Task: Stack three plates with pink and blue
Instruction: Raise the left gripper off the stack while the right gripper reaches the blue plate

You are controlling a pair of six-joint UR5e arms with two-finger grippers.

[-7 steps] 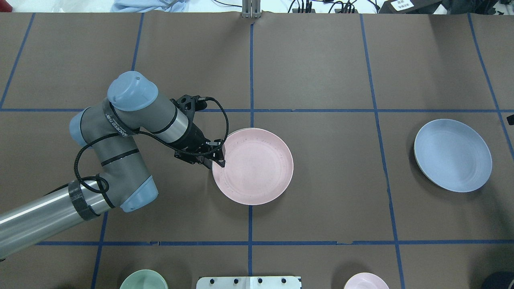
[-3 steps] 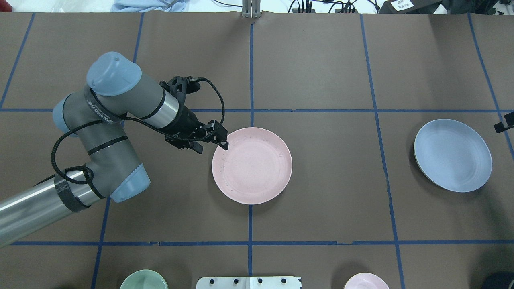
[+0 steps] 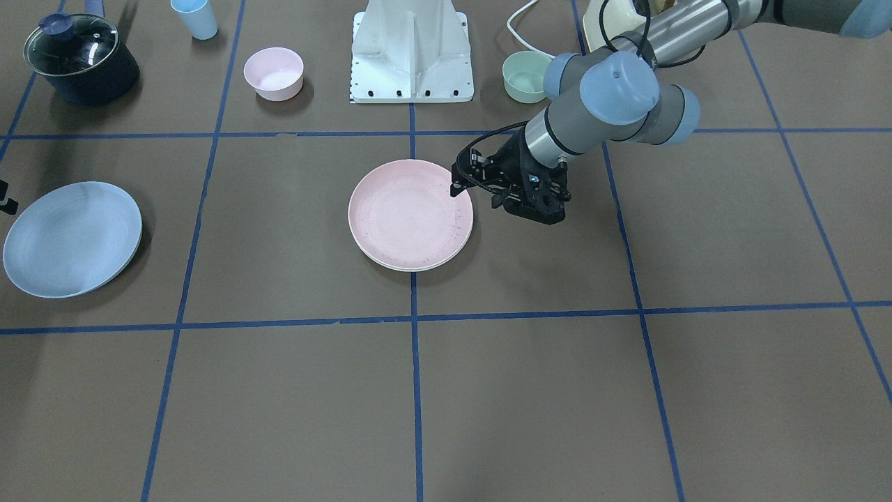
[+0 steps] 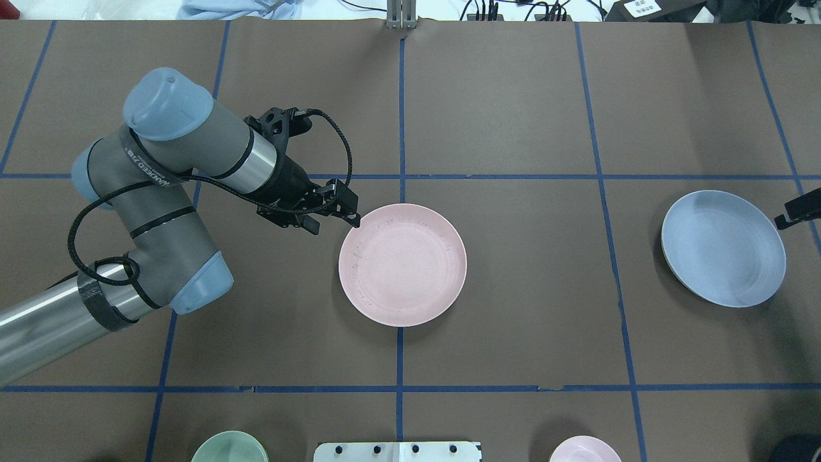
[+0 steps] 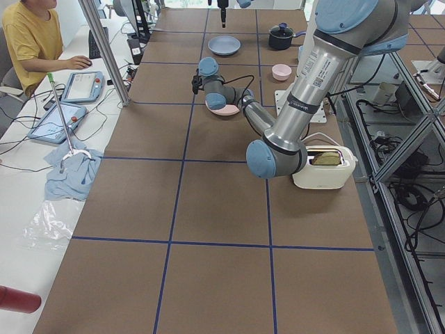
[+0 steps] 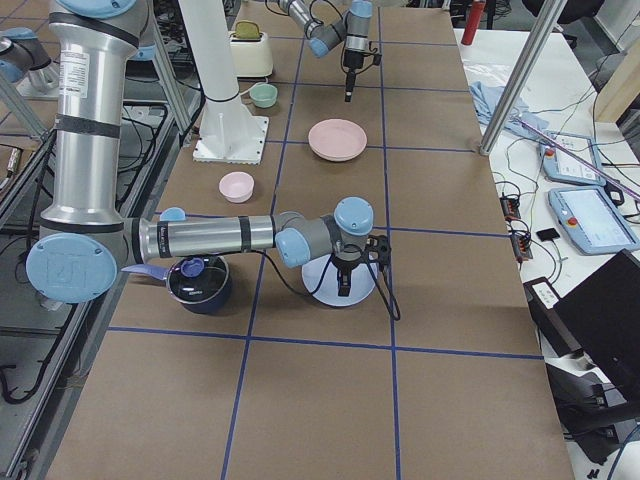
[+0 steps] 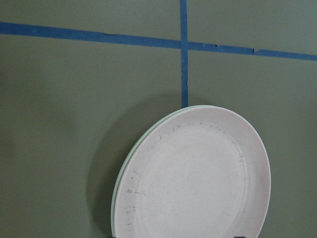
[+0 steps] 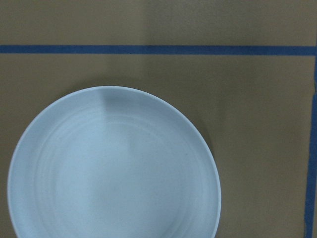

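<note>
The pale pink plate [image 4: 402,264] lies flat at the table's middle on the cream-white plate, of which only a thin rim [image 7: 117,194] shows. My left gripper [image 4: 335,224] is open and empty just off the pink plate's far-left rim; it also shows in the front view [image 3: 476,196]. The light blue plate [image 4: 723,248] lies alone at the right and fills the right wrist view [image 8: 111,166]. My right gripper [image 4: 797,212] only pokes in at the right edge beside the blue plate, and I cannot tell how its jaws stand.
A mint-green bowl [image 4: 229,448] and a small pink bowl [image 4: 584,449] stand at the near edge beside the robot base [image 3: 411,52]. A dark lidded pot [image 3: 80,59] and a light blue cup [image 3: 195,17] stand beyond the pink bowl. A toaster [image 5: 323,163] is by my left arm.
My left gripper let go of the pink plate's rim and drew back up and to the left. The pink plate settled flat. My right gripper came into view beside the blue plate.
</note>
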